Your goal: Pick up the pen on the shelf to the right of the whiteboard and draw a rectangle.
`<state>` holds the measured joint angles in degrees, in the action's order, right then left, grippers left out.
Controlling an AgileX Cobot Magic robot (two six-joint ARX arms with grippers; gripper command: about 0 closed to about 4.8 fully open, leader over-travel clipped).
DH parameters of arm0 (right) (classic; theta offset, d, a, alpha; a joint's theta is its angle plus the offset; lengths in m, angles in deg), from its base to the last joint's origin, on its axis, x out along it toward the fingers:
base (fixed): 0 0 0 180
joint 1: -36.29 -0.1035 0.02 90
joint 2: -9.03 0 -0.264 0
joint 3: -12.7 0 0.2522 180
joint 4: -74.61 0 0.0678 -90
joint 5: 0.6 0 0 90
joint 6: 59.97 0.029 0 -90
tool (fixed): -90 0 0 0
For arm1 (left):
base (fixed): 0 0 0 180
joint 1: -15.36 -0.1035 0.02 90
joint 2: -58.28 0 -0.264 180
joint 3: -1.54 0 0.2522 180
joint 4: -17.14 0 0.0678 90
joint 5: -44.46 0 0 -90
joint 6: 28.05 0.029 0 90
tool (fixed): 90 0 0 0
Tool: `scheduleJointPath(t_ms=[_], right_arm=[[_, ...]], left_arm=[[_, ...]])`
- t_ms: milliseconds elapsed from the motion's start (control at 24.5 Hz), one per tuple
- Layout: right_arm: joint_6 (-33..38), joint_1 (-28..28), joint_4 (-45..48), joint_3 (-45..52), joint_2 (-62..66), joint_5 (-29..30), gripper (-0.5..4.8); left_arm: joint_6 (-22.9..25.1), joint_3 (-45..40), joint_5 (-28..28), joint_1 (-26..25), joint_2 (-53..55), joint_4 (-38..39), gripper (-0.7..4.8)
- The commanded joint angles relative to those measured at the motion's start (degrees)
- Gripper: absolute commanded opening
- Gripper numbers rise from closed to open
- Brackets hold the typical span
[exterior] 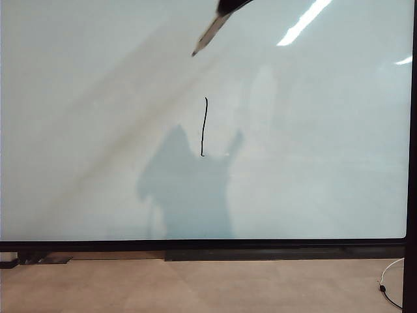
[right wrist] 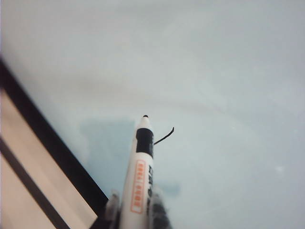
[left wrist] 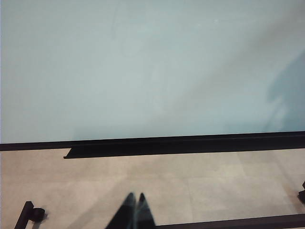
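The whiteboard fills nearly the whole exterior view. Its only mark is one near-vertical black stroke in the middle; no rectangle is in view. My right gripper pokes in at the top edge, shut on the pen, whose dark tip points down-left above the stroke's upper end. In the right wrist view the pen sits between the gripper fingers, its tip close to the stroke. My left gripper is shut on nothing, low over the floor in front of the whiteboard.
A black ledge runs under the board's lower frame, also seen as a dark ledge in the left wrist view. Beige floor lies below. A white cable curls at the lower right. A black post edges the board's right side.
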<state>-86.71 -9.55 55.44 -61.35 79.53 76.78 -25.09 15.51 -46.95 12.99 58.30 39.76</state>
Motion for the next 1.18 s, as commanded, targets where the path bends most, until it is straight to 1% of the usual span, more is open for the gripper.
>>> scheduleJointPath(t_ms=[41, 245, 286, 326, 408, 489, 612, 653, 775, 857, 1020, 1183], right_arm=[[10.2, 1.8, 12.5, 8.3, -5.5, 2.1, -0.06], [21.0, 8.0, 27.2, 22.1, -11.0, 10.4, -0.06], [23.1, 10.1, 32.4, 26.2, -11.3, 12.9, -0.06], [23.6, 10.9, 35.0, 28.5, -11.0, 13.9, -0.06], [22.9, 11.3, 37.4, 30.2, -9.3, 14.4, -0.06], [21.2, 12.2, 38.3, 30.3, -7.2, 15.9, -0.06], [21.2, 14.4, 43.0, 30.3, -3.0, 21.4, -0.06], [21.3, 14.9, 44.9, 30.3, -1.5, 22.3, -0.06], [22.5, 16.3, 55.7, 30.2, 6.3, 23.1, -0.06], [22.5, 16.3, 58.6, 29.9, 8.9, 23.1, -0.06], [22.7, 16.5, 60.6, 28.0, 13.4, 23.5, -0.06], [22.7, 17.2, 63.2, 25.2, 17.5, 25.6, -0.06]], left_arm=[[0.0, 0.2, -0.1, 0.0, 0.0, -0.3, -0.05], [0.0, 0.2, -0.1, 0.0, 0.0, -0.3, -0.05], [0.0, 0.2, -0.1, 0.0, 0.0, -0.3, -0.05], [0.0, 0.2, -0.1, 0.0, 0.0, -0.3, -0.05], [0.0, 0.2, -0.2, 0.0, 0.0, -0.3, -0.05], [0.0, 0.2, -0.3, 0.0, 0.0, -0.3, -0.05], [0.0, 0.2, -0.3, 0.0, 0.0, -0.3, -0.05], [0.0, 0.2, -0.3, 0.0, 0.0, -0.3, -0.05], [0.0, 0.2, -0.3, 0.0, 0.0, -0.3, -0.05], [0.0, 0.2, -0.3, 0.0, 0.0, -0.3, -0.05], [0.0, 0.2, -0.3, 0.0, 0.0, -0.3, -0.05], [0.0, 0.2, -0.3, 0.0, 0.0, -0.3, -0.05]])
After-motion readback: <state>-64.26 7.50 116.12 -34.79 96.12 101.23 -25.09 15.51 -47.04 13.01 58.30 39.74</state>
